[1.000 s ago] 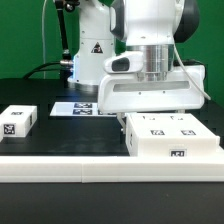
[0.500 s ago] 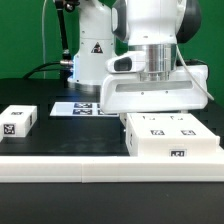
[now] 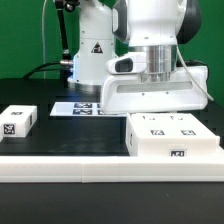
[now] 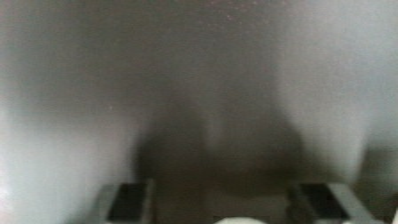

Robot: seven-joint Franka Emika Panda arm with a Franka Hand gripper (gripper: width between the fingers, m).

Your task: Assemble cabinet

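The cabinet (image 3: 172,135), a big white box with square tags on its top and front, lies on the black table at the exterior view's right. My gripper (image 3: 155,108) hangs right over its rear edge; the cabinet hides the fingertips there. In the wrist view the gripper (image 4: 226,202) shows two dark fingers (image 4: 132,200) set wide apart, with a blurred dark gap between them and pale, very close surfaces around. A small pale rounded shape sits low between the fingers; I cannot tell what it is.
A small white tagged block (image 3: 18,121) lies at the exterior view's left. The marker board (image 3: 75,108) lies flat behind it, near the robot's base (image 3: 90,55). A white ledge (image 3: 60,172) runs along the table's front edge.
The hand has shifted slightly toward the exterior view's right. The small block has not moved.
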